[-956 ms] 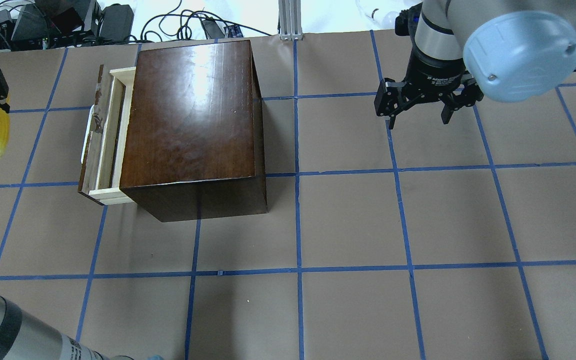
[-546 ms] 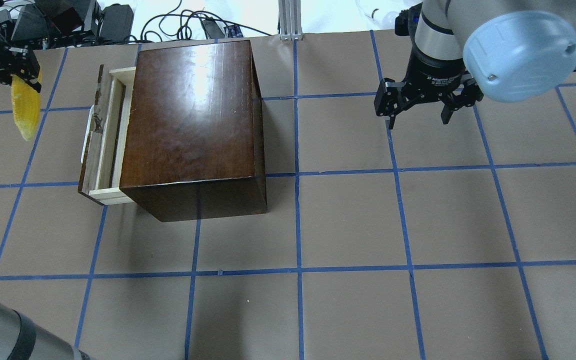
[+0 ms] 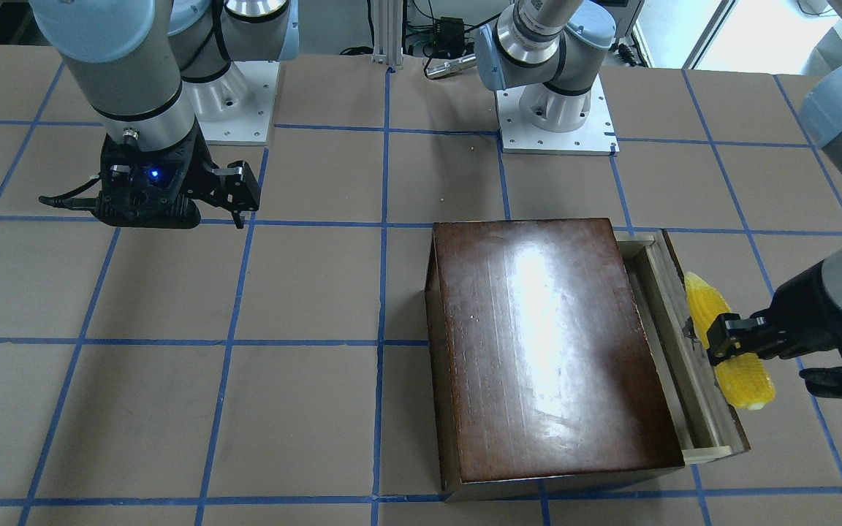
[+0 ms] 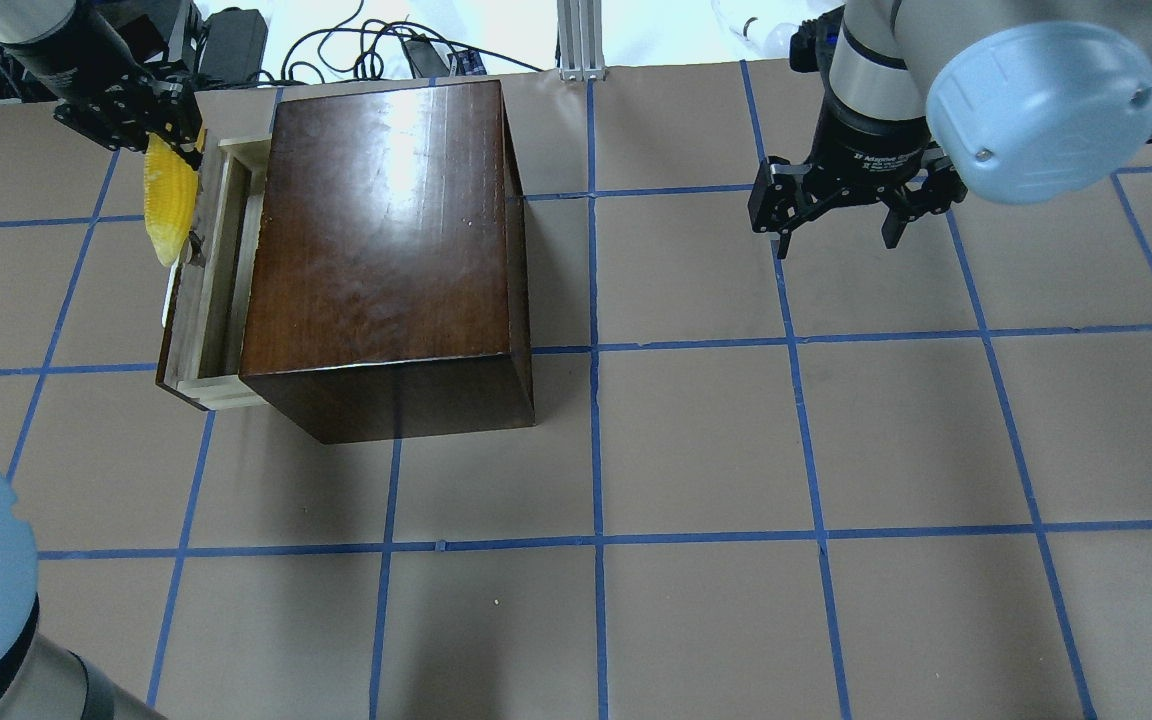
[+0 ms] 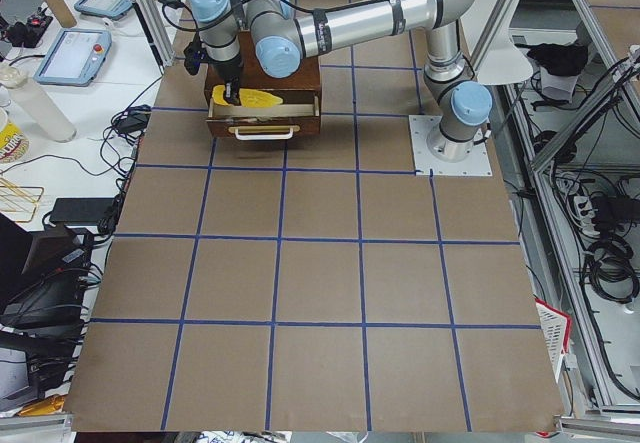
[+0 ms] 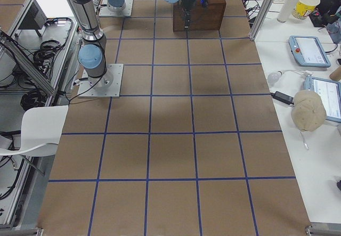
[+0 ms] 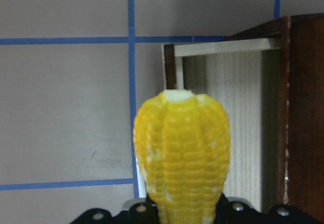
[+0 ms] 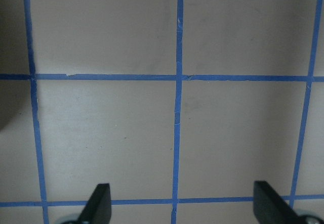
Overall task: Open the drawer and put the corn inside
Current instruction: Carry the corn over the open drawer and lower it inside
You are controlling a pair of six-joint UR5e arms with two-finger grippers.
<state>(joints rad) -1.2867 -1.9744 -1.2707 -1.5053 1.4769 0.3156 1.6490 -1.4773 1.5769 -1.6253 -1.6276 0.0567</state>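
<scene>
Left gripper point(image 4: 164, 128) clamped near the middle of the corn point(image 4: 168, 195), cob hanging lengthways along the drawer point(image 4: 204, 330), off the table point(image 4: 696, 440). The corn sits above the drawer's outer rim, not squarely over the pale trough: the left wrist view has the open wood off to one side of the cob. Likely fault: a release here would land the cob on the rim, and it could tip or roll outward onto the table. The drawer is only part-way out of the dark box point(image 4: 376, 230), so the slot is narrow, and a tilted cob could bridge the rim instead of dropping in. The visible trough holds nothing; the part under the box is hidden. Right gripper point(image 4: 836, 238) hovers well apart, jaws spread, empty.
</scene>
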